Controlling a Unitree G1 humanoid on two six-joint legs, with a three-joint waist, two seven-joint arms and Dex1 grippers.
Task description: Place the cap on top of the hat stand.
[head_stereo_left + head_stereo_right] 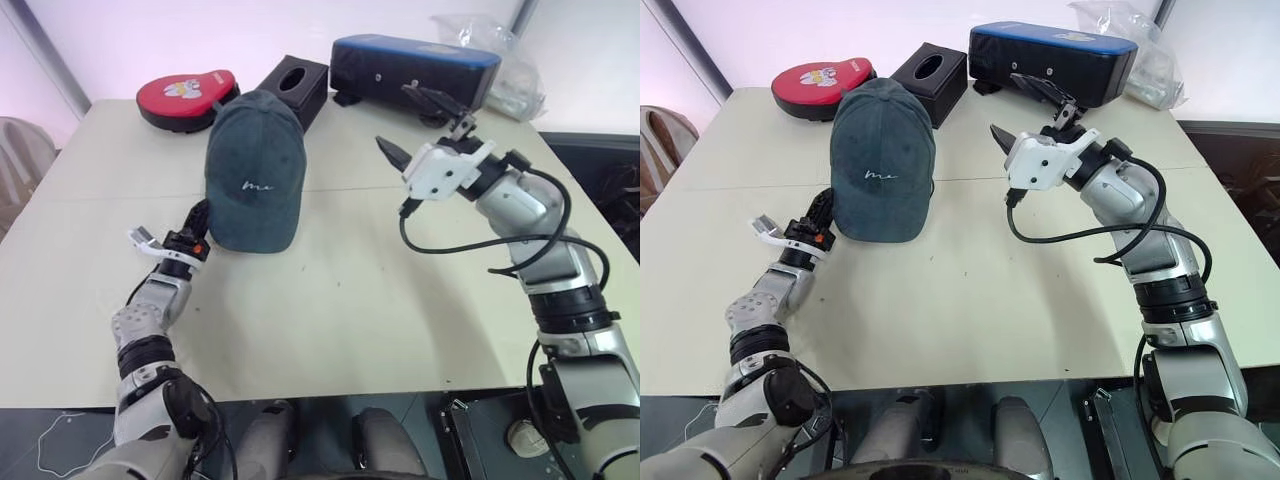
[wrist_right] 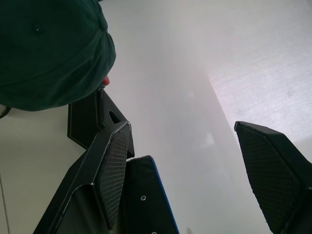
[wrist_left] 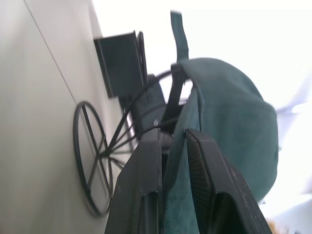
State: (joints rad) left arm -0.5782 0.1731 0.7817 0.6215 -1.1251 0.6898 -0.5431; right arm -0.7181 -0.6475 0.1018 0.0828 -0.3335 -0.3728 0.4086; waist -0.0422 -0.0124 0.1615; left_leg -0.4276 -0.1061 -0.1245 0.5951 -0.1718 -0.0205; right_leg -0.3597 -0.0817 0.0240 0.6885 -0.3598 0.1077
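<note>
The cap (image 1: 255,170), dark teal-grey with white script on its front, sits draped over the hat stand (image 3: 105,146), whose wire frame and ring base appear beneath the fabric in the left wrist view. Stand and cap rest on the pale surface (image 1: 330,300), toward its far left-centre.

The left gripper (image 1: 196,232) meets the cap at its lower near edge; its two fingers (image 3: 146,185) are pressed together on a fold of the fabric there. The right gripper (image 1: 425,125) hangs well apart to the cap's right, raised above the surface, jaws spread wide and empty.

Risk, as judged from this arrangement: the cap appears seated but remains pinched. Withdrawing the left arm before the fingers part would likely drag the cap off the frame or tip the light wire stand. A snagged fold could do the same on release.

Behind the cap lie a red padded case (image 1: 187,97), a black tissue box (image 1: 295,87) and a blue-topped black case (image 1: 415,68).
</note>
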